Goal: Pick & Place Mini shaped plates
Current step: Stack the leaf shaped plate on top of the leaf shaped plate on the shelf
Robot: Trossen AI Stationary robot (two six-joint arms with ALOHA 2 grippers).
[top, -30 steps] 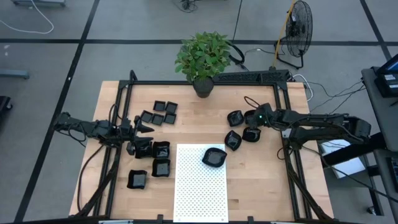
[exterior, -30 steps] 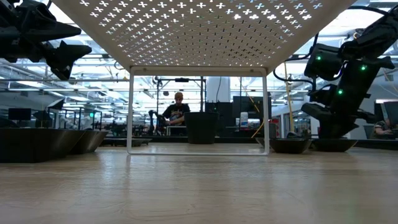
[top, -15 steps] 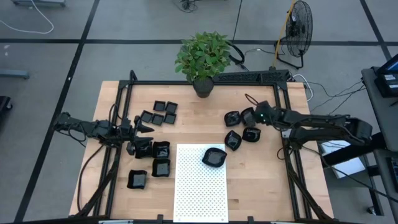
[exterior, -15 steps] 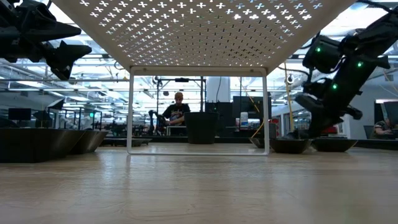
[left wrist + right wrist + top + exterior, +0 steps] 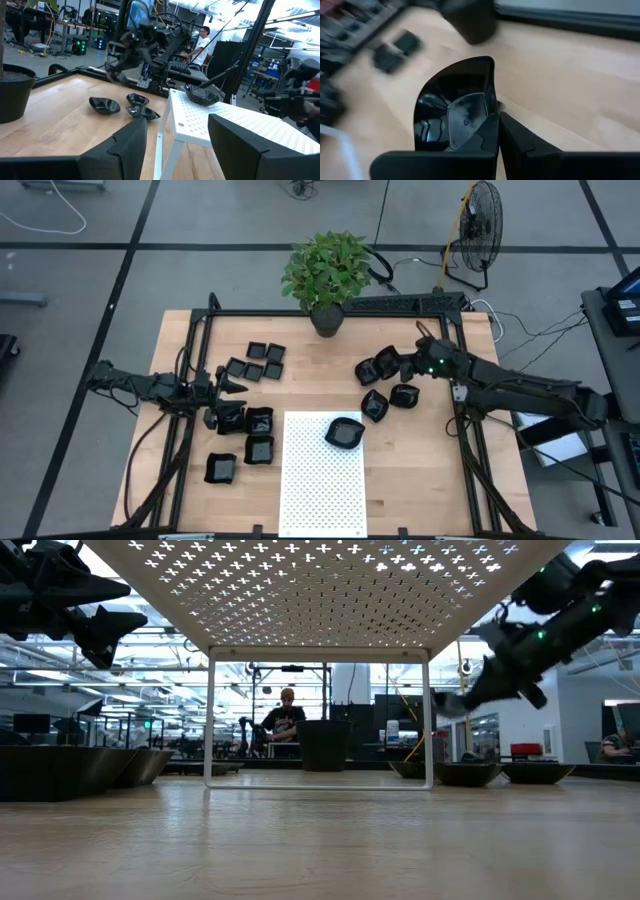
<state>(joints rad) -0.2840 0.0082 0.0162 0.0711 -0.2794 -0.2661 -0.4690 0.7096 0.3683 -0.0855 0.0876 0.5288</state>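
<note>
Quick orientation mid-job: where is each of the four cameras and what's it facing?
High: overhead, straight down on the table, both arms.
Low: table height, under the white dotted mat, facing the room; right gripper lifts a plate.
Left wrist: past its open left gripper toward the mat.
Right wrist: close on the held plate.
Shared: that plate also shows from overhead.

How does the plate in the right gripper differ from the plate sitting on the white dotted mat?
The plate in the right gripper is pinched at its rim and lifted off the table, tilted, near the far right cluster. The plate on the mat rests flat and free on the white dotted mat, with no gripper touching it. The held one has a straight edge and a rounded side; the mat one looks like a rounded square. Both are small, glossy, black and shallow.
</note>
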